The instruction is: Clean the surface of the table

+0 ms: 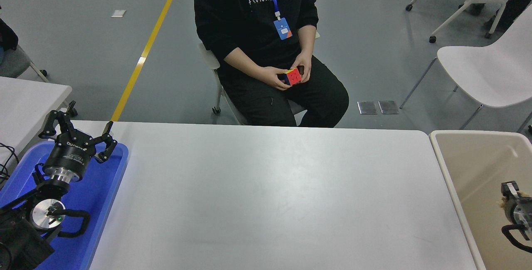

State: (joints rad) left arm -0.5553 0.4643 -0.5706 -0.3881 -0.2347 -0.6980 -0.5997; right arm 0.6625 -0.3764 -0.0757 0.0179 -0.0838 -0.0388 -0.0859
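The table surface (266, 195) is a wide matte white top with rounded corners; I see no loose objects on it. My left gripper (80, 128) is parked at the lower left above the blue tray, open and empty. My right arm comes in at the right edge over the beige bin. Only part of its gripper (512, 197) shows. A small tan scrap shows against it, but what it is stays unclear.
A blue plastic tray (106, 187) lies on the table's left end. A beige bin (469, 166) stands off the right end. A seated person at the far side holds a coloured cube (293, 76). A smaller white table (25, 99) is at left, and white chairs (486, 70) at right.
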